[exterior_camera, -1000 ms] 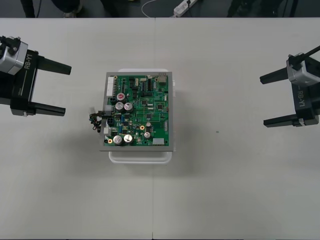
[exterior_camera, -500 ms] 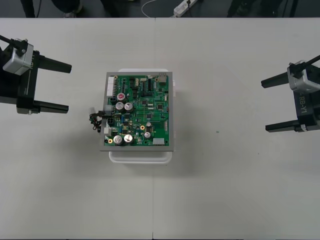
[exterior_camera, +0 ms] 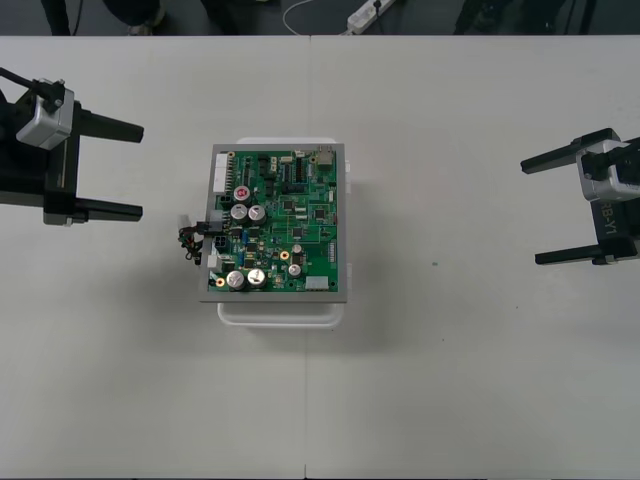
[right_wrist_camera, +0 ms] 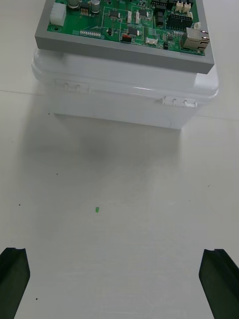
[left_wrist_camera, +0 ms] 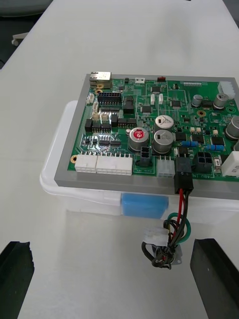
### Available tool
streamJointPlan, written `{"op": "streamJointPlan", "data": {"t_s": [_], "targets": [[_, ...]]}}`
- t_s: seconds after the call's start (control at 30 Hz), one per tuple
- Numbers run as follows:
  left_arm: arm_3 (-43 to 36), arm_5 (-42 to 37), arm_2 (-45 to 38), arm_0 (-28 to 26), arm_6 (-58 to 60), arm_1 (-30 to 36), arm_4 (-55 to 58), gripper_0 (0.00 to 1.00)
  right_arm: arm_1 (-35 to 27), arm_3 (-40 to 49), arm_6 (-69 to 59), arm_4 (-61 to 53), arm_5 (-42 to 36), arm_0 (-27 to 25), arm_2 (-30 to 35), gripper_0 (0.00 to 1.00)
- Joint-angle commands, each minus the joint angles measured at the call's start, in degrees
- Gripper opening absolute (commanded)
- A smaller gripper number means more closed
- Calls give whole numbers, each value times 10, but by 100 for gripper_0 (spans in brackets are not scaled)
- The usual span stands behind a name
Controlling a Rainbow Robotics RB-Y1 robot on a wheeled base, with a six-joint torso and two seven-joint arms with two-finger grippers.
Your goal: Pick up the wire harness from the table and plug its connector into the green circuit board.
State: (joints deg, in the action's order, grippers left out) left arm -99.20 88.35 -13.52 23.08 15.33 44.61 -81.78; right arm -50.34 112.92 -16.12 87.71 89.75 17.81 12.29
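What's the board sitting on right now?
A white base, its rim showing past the board's edges. The board covers the base's top, so what lies between them cannot be seen.

I'm looking at a pale, matt surface (exterior_camera: 470, 380), smooth with a few tiny specks. The white base (right_wrist_camera: 124, 94) reads as moulded plastic with a soft sheen. The circuit board (left_wrist_camera: 149, 114) has a glossy green coat, and around it is a dull grey frame (right_wrist_camera: 124, 51). The capacitors (left_wrist_camera: 162, 122) have bright metal tops. The wires (left_wrist_camera: 180, 204) have smooth plastic insulation, and the plug (left_wrist_camera: 182, 179) is black plastic. The left end effector (exterior_camera: 139, 172) and right end effector (exterior_camera: 530, 212) have matt black fingers (exterior_camera: 100, 124).
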Motion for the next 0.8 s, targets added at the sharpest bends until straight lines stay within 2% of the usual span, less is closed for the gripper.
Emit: {"op": "streamJointPlan", "data": {"t_s": [0.03, 0.8], "targets": [[-22, 17, -8, -14, 14, -5, -1, 93, -25, 5, -7, 4, 2, -6, 19, 100], [-32, 17, 59, 3, 10, 40, 14, 92, 3, 5, -20, 35, 2, -6, 21, 100]]}}
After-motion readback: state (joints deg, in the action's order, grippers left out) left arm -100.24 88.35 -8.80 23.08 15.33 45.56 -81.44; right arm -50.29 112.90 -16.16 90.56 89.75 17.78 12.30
